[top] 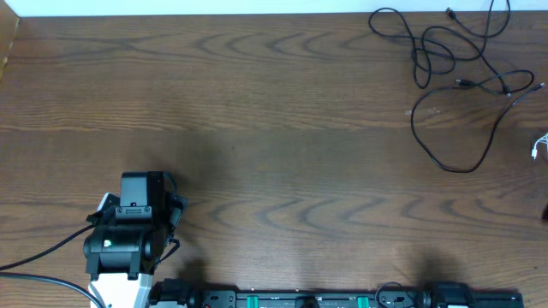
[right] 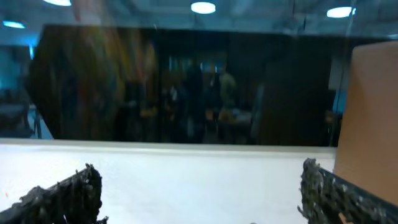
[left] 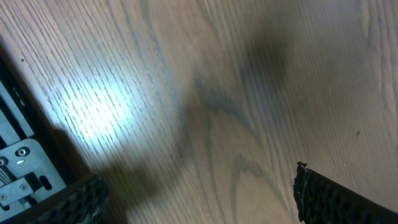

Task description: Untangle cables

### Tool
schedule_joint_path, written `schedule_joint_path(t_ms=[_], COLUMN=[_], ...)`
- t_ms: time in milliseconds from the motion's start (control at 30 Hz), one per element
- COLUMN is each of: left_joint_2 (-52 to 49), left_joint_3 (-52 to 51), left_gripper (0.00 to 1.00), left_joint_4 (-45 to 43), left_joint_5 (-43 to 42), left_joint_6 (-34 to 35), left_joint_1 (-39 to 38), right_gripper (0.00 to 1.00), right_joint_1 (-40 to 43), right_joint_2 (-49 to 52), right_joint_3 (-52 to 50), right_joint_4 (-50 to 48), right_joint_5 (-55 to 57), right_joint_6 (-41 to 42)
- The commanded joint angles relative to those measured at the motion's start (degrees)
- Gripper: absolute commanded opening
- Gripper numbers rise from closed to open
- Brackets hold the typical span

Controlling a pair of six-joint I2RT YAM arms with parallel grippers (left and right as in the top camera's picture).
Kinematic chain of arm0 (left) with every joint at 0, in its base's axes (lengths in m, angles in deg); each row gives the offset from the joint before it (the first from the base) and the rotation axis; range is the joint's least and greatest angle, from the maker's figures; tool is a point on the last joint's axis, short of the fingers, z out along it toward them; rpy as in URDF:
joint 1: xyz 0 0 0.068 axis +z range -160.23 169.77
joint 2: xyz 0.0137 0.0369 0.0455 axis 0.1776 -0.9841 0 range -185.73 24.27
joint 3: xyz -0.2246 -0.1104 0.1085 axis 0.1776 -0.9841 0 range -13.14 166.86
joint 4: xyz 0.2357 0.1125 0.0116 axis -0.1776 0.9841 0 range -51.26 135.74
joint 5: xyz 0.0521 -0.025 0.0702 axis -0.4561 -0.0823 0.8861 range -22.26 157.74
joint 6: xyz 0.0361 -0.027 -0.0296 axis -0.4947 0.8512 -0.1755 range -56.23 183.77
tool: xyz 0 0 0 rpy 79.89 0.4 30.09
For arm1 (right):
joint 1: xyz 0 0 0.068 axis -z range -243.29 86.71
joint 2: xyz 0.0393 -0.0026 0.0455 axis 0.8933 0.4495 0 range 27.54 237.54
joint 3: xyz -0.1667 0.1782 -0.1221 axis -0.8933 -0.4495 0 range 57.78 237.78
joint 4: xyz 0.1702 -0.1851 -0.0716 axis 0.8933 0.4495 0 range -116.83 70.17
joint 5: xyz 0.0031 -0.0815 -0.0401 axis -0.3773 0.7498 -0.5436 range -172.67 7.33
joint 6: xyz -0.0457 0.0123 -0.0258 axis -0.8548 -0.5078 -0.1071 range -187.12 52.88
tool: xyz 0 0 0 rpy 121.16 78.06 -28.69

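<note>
The left jaws stand wide apart, their textured black fingers (left: 336, 198) framing the bare wood grain of the table (top: 274, 128) close below. The right jaws are spread just as wide and aim level across the room at a dark window (right: 186, 87). The left arm (top: 130, 233) sits folded at the table's near left edge. The cables (top: 454, 77) lie well apart from it at the far right corner: thin black cords in overlapping loops with small plug ends. A white cable (top: 539, 145) shows at the right edge.
</note>
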Motion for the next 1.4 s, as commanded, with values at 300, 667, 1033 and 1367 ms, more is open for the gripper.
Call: schedule_joint_path(t_ms=[300,667,1033,1367], left_joint_2=[0.1,0.1,0.1,0.1], left_joint_3=[0.8,0.8,0.8,0.8], left_gripper=[0.97,0.97,0.97,0.97], left_joint_4=[0.2,-0.6,-0.7,-0.7], left_joint_5=[0.3,0.4,0.5,0.5], left_joint_6=[0.5,0.5,0.5,0.5], left_joint_1=[0.3,0.3,0.3,0.3], right_gripper=[0.99,0.99,0.99,0.99], right_joint_1=[3.8,12.0,17.7,17.6], right_joint_2=[-22.1,-31.5,-38.4,-39.1], right_joint_3=[-20.9,-22.0,-22.0,-17.9], right_joint_4=[-4.0,1.3,2.1,1.7], right_joint_5=[-0.9,-1.0,-1.0,-1.0], right_joint_6=[0.7,1.6,4.7,4.9])
